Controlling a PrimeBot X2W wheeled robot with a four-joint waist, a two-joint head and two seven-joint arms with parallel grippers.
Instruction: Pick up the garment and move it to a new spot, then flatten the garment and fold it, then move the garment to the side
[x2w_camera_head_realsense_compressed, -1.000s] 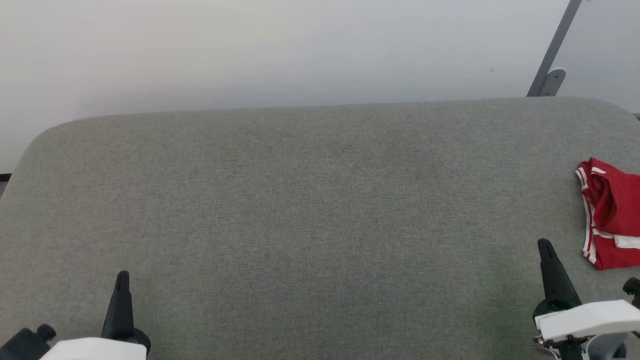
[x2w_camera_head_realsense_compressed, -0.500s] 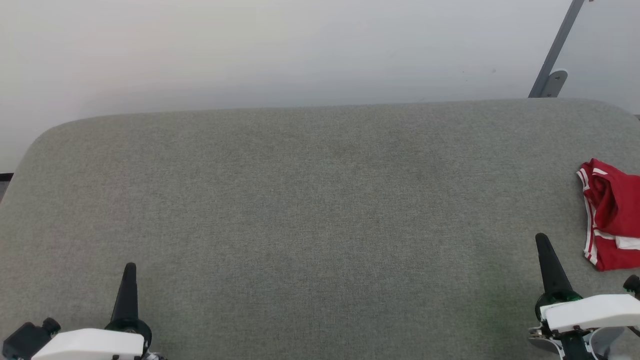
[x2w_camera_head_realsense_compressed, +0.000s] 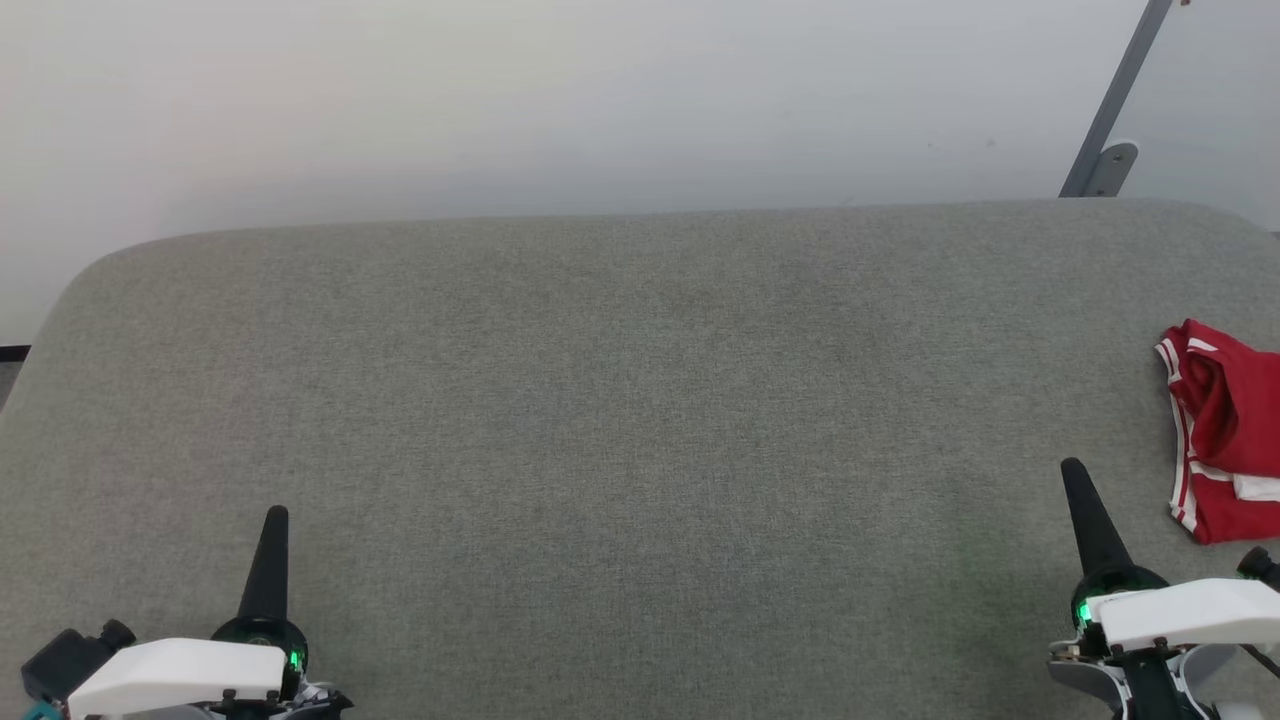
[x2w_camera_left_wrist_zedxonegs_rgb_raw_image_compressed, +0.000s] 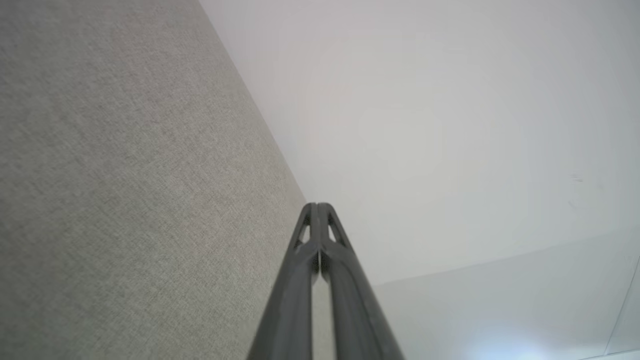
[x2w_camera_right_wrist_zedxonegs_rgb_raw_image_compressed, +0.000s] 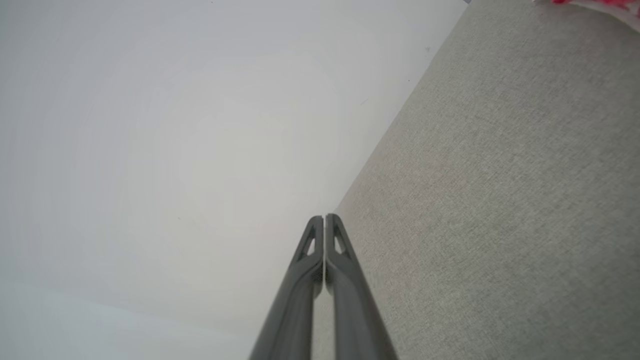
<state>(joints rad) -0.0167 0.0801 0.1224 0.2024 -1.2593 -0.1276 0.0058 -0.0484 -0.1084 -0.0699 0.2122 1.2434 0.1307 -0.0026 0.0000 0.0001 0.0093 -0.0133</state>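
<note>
2 pincers sat low over the near side of the grey cloth-covered counter (x2w_camera_head_realsense_compressed: 640, 400), each with its dark fingers pressed together and nothing between them. The left pincer (x2w_camera_head_realsense_compressed: 276, 525) stood at the lower left of the head view, pointing almost straight up the picture, with a small green light (x2w_camera_head_realsense_compressed: 296, 659) glowing at its base beside a white wrist cover (x2w_camera_head_realsense_compressed: 180, 668). The right pincer (x2w_camera_head_realsense_compressed: 1077, 482) stood at the lower right, its tip leaning slightly leftward, and it also showed a green glow at its base.

The shirt (x2w_camera_head_realsense_compressed: 1225, 430) lay folded in a compact bundle at the far right of the counter, cut off by the picture's right edge. It was red, with white stripes down its left border and a bit of white cloth at its lower right. It lay near the right pincer, up and to the right of the tip, and the 2 did not touch.

Behind the counter rose a pale wall (x2w_camera_head_realsense_compressed: 600, 100), with a grey metal strut (x2w_camera_head_realsense_compressed: 1118, 90) slanting up at the top right.

From the left wrist, the joined fingers (x2w_camera_left_wrist_zedxonegs_rgb_raw_image_compressed: 305, 260) met at their tips, with counter cloth on the left and wall on the right. From the right wrist, the fingers (x2w_camera_right_wrist_zedxonegs_rgb_raw_image_compressed: 345, 280) were likewise together, and a sliver of the shirt (x2w_camera_right_wrist_zedxonegs_rgb_raw_image_compressed: 590, 3) showed in the top right corner.
</note>
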